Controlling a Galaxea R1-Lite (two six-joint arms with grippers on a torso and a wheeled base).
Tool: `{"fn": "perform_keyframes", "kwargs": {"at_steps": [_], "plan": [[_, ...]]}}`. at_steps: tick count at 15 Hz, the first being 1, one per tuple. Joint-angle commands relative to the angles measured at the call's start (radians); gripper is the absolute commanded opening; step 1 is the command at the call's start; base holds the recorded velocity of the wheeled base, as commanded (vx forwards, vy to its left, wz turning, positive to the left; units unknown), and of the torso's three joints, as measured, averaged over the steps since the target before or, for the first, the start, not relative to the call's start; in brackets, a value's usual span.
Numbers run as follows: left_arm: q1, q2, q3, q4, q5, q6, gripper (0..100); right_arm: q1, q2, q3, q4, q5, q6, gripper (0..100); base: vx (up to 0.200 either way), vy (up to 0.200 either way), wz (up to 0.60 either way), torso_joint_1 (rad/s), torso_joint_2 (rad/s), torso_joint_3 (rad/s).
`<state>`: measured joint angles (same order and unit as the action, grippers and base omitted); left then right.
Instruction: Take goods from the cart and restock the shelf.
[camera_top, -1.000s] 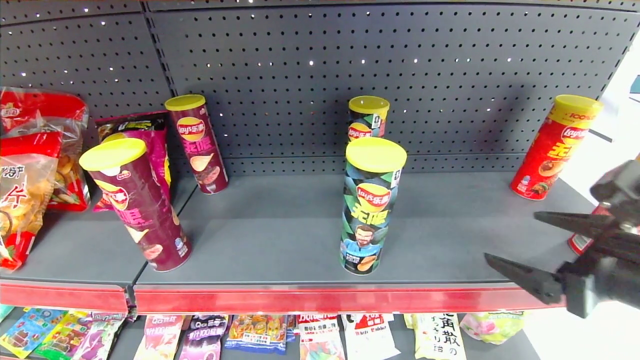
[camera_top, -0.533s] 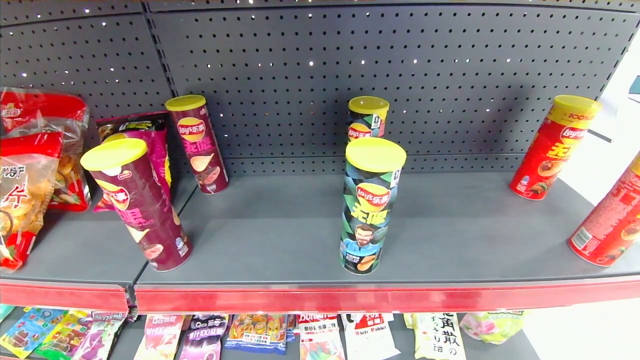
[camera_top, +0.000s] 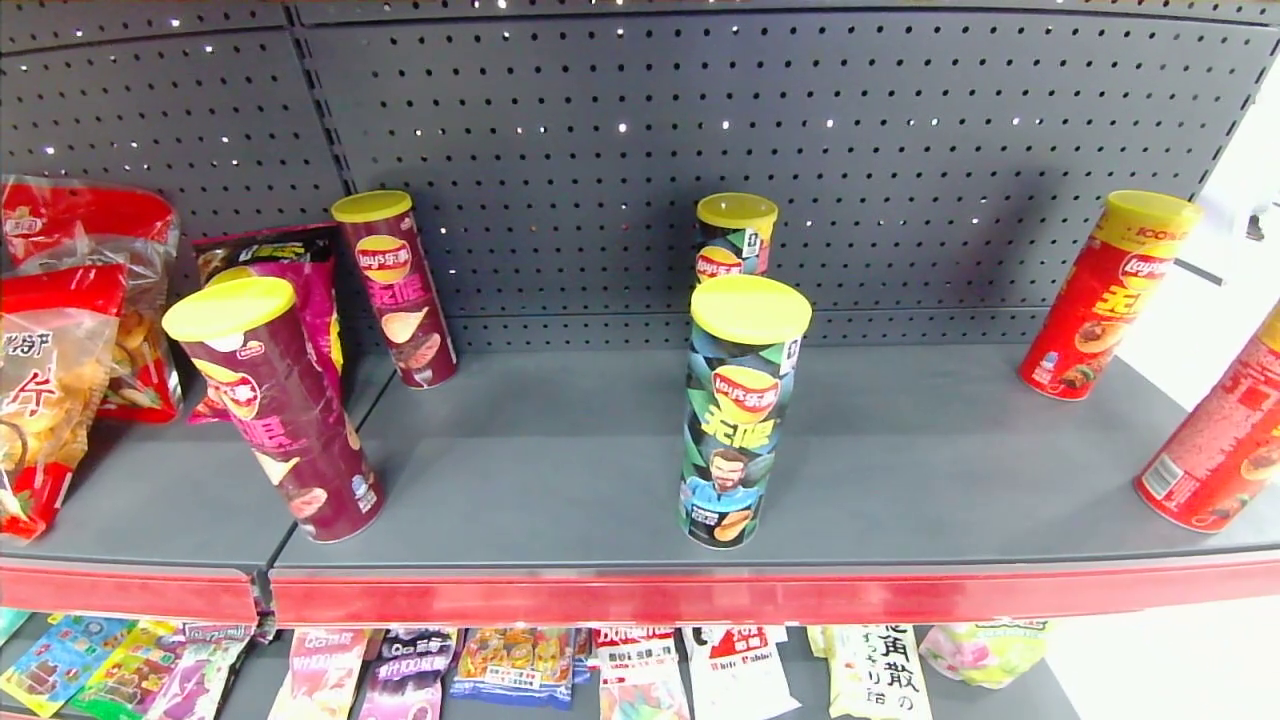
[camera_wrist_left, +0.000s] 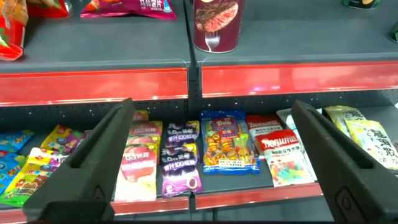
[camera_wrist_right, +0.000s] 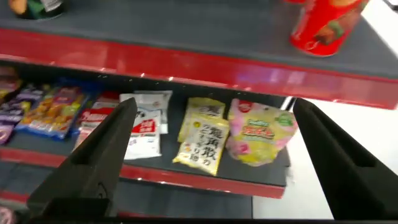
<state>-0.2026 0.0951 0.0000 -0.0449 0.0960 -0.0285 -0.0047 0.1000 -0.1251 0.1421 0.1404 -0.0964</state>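
Both sets hang spread and empty: left fingers (camera_wrist_left: 87, 168), right fingers (camera_wrist_right: 93, 162). One red can (camera_wrist_right: 323, 25) stands upright on the shelf (camera_wrist_right: 186, 25), ahead of the right fingers, which look nearer to it.

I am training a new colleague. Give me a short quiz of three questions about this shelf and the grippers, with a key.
1. True or false: the front green can lies on its side.
2. How many red cans stand on the upper shelf? A) one B) two C) four
3. Fill in: the left gripper and the right gripper are both ____.
Key: 1 false; 2 B; 3 open.
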Motion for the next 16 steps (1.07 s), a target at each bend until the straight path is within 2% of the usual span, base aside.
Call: {"fn": "perform_keyframes", "kwargs": {"at_steps": [1, 2, 4, 5, 6, 8, 9, 12, 14, 16], "plan": [[0.000, 0.000, 0.000, -0.001, 0.002, 0.016, 100, 0.034, -0.042, 0.032, -0.001, -0.007, 0.024, 100, 0.000, 0.000, 0.00, 0.000, 0.00, 0.000], [0.000, 0.000, -0.002, -0.001, 0.004, 0.019, 100, 0.029, -0.048, 0.032, -0.001, -0.015, 0.030, 100, 0.000, 0.000, 0.00, 0.000, 0.00, 0.000], [0.000, 0.000, -0.002, -0.004, 0.053, 0.024, 100, 0.006, -0.098, 0.051, -0.021, -0.162, 0.116, 100, 0.000, 0.000, 0.00, 0.000, 0.00, 0.000], [0.000, 0.000, -0.002, -0.004, 0.084, 0.027, 100, 0.006, -0.098, 0.064, -0.061, -0.203, 0.118, 100, 0.000, 0.000, 0.00, 0.000, 0.00, 0.000], [0.000, 0.000, 0.000, -0.004, 0.120, 0.027, 100, 0.006, -0.098, 0.074, -0.084, -0.156, 0.118, 100, 0.000, 0.000, 0.00, 0.000, 0.00, 0.000], [0.000, 0.000, 0.000, -0.004, 0.142, 0.025, 100, 0.006, -0.098, 0.074, -0.088, -0.022, 0.063, 100, 0.000, 0.000, 0.00, 0.000, 0.00, 0.000], [0.003, 0.003, -0.006, 0.003, 0.153, 0.027, 100, 0.009, -0.086, 0.074, -0.085, -0.012, 0.049, 100, 0.000, 0.000, 0.00, 0.000, 0.00, 0.000], [0.063, 0.049, -0.060, 0.074, 0.180, 0.022, 100, 0.006, -0.045, 0.074, -0.087, -0.018, 0.078, 100, 0.000, 0.000, 0.00, 0.000, 0.00, 0.000], [0.134, -0.002, -0.061, 0.122, 0.180, 0.021, 100, 0.005, -0.098, 0.079, -0.092, -0.140, 0.109, 100, 0.000, 0.000, 0.00, 0.000, 0.00, 0.000], [0.138, -0.008, -0.058, 0.117, 0.168, 0.013, 100, 0.005, -0.098, 0.125, -0.131, -0.156, 0.110, 100, 0.000, 0.000, 0.00, 0.000, 0.00, 0.000]]}}
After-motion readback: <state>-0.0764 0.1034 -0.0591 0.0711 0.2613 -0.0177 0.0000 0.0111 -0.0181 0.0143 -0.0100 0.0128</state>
